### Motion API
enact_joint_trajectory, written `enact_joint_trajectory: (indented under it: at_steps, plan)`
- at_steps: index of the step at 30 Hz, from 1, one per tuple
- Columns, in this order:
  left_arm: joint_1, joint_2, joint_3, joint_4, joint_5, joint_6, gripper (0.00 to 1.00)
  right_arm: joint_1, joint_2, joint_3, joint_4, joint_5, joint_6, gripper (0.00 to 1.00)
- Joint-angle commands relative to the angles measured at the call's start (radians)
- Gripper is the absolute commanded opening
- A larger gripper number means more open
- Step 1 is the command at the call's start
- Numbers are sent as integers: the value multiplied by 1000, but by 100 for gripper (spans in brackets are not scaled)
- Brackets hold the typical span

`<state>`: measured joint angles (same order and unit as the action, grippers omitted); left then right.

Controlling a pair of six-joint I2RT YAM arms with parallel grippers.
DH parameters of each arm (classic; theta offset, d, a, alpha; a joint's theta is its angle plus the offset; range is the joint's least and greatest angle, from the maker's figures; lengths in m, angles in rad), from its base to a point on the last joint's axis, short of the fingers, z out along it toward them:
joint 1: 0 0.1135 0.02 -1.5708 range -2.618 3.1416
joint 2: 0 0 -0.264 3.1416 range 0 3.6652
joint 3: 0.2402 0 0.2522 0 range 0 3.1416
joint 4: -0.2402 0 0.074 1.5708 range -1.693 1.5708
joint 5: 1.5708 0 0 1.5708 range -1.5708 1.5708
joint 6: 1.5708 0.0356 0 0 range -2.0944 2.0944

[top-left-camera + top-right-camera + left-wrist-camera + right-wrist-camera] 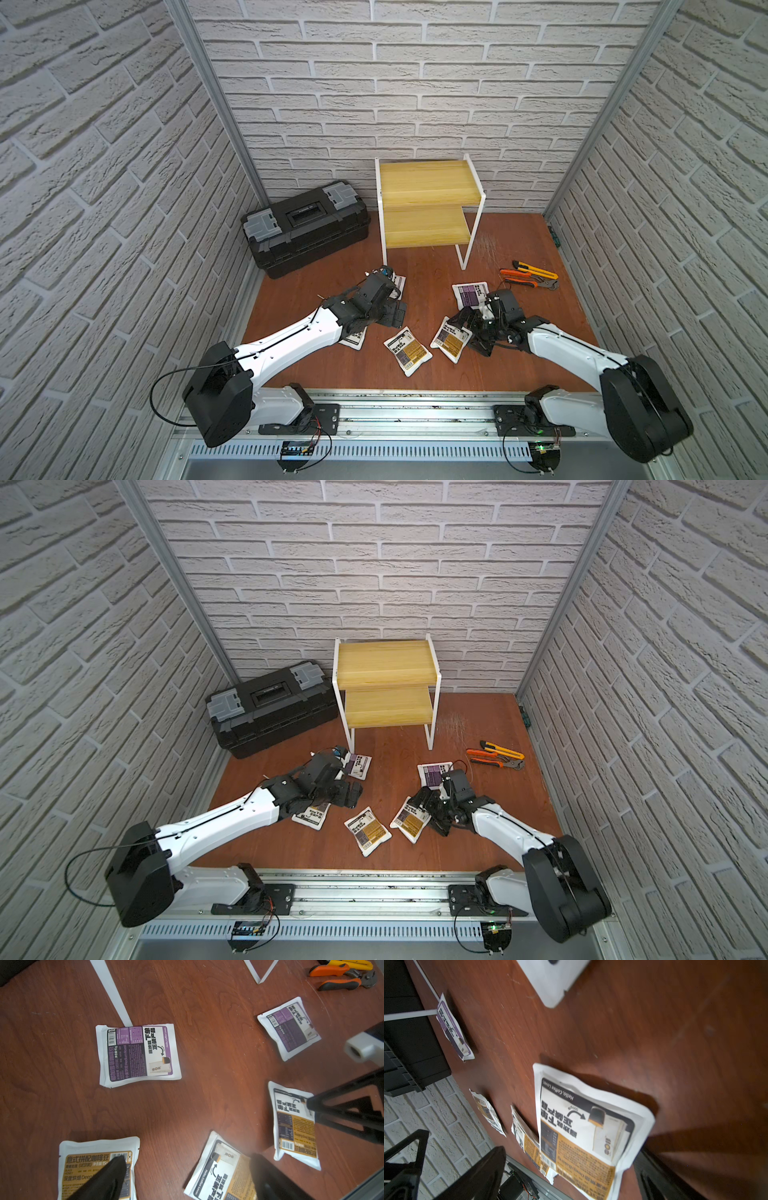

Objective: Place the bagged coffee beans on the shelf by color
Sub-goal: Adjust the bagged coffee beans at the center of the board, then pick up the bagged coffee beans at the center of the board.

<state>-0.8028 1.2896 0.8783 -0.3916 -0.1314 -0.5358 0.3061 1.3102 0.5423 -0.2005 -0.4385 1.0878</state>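
Risks first. The right gripper [571, 1152] is low, jaws wide, one finger on either side of an orange-label pouch [583, 1126]. Nothing looks pinched yet.

- **Grip:** the pouch is flat, puffy and looks slick. Closing could skid it along the table [432, 274]. It could also catch only the thin sealed edge, so the pouch droops or drops on the way to the shelf [428, 183].
- **Neighbours:** a second orange pouch [407, 351] lies near it, so a finger could shove that one or nip both. A purple-label pouch [471, 294] lies just beside the right wrist, and an arm swing may drag it.
- **Arm clash:** the left gripper [185, 1161], jaws also wide and empty, hovers with one finger over the third orange pouch [83, 1161]. Both arms work near the middle, so they could clash if they lift together.
- **Awkward pick:** the other purple pouch [137, 1053] lies at the foot of the shelf's white leg, which makes it hard to straddle.
- **Sorting:** mixing colours across tiers is the other way to fail.

The toolbox [305, 226], pliers [528, 282] and utility knife [536, 271] are off to the sides and are probably no trouble.

Looks: five small white pillow pouches with black print and barcodes. Three have orange-brown blocks and two have purple. All lie flat on the red-brown wood table in front of the shelf. Neither of its yellowish boards bears a pouch.
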Motion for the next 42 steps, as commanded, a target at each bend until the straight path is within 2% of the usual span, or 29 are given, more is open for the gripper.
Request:
enact_joint_trajectory:
  at_steps: [1, 4, 8, 14, 23, 31, 42]
  plan:
    - [-3, 10, 21, 1, -9, 5, 98, 26, 91, 103, 72, 6, -26, 100]
    - [-3, 25, 22, -5, 1, 9, 98, 42, 124, 168, 46, 4, -47, 100]
    - [-6, 62, 39, -11, 36, 16, 98, 42, 65, 157, -28, 37, -84, 99]
    - [-46, 157, 101, -20, 60, 45, 99, 16, -89, 60, -159, 57, -136, 99]
    - [-94, 351, 229, -42, 67, 97, 98, -31, -256, -78, -233, -41, -167, 99]
    - [-134, 482, 334, -122, 44, 165, 98, -35, -206, -99, -158, -101, -158, 99]
    - [-138, 577, 387, -201, 11, 202, 98, -44, -163, -105, -101, -85, -152, 99]
